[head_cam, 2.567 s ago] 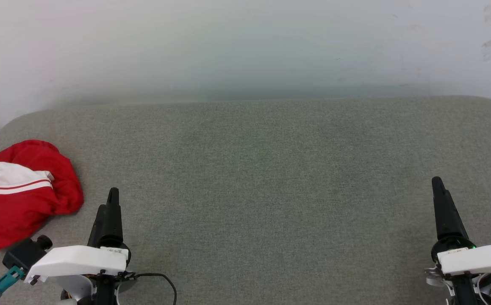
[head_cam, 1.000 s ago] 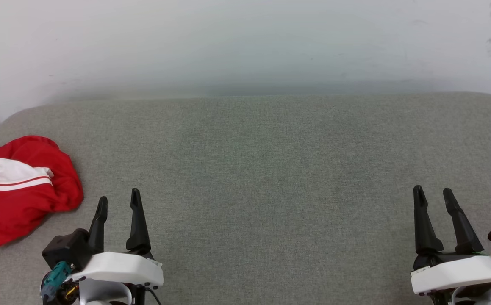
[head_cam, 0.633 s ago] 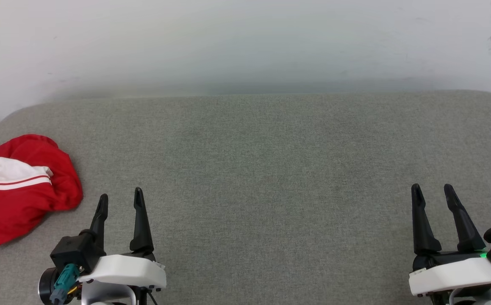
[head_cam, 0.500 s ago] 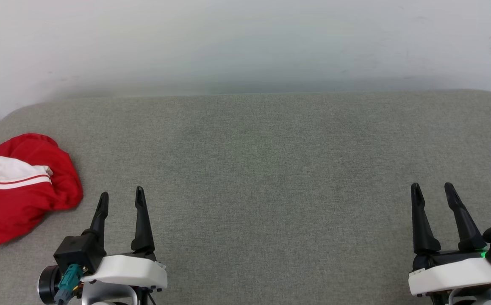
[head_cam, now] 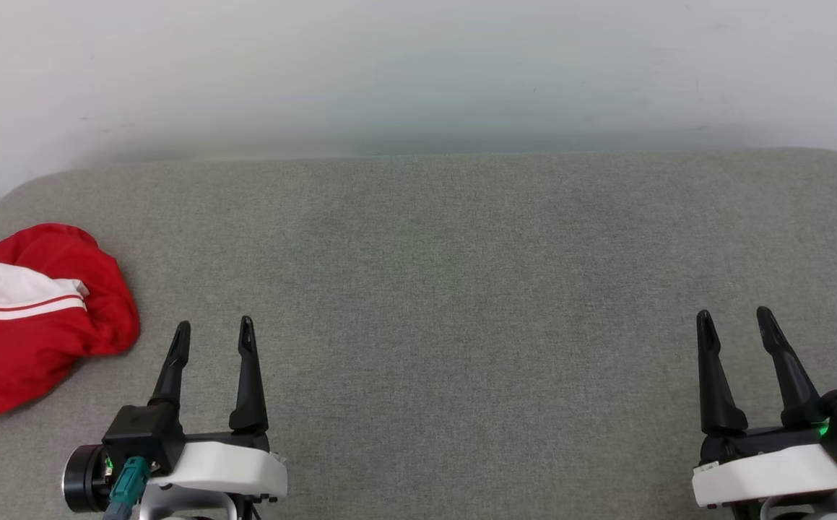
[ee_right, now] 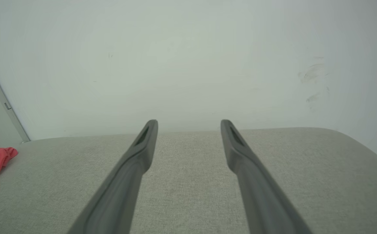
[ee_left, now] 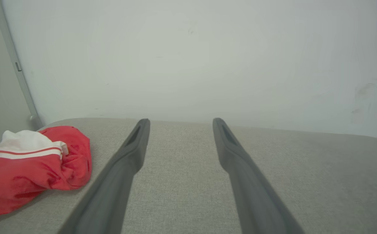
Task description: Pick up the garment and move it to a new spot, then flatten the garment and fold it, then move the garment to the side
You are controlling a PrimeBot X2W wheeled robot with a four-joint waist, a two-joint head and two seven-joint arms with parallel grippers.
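Crumpled red jersey T-shirt (head_cam: 35,325) with a white striped sleeve sits bunched at the far left edge of the grey fabric-covered counter (head_cam: 461,274), not held. Left gripper (head_cam: 214,323) is near its right side and right gripper (head_cam: 734,313) is well apart at far right; both have fingers spread wide and empty. Looks like nothing is done yet: pick-up, move, flatten, fold and set-aside all remain.

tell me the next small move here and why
Probably swing the left gripper toward the garment: its fingers stand open and empty, and the garment lies crumpled at the grey surface's left end, apart from them and far from the right gripper.
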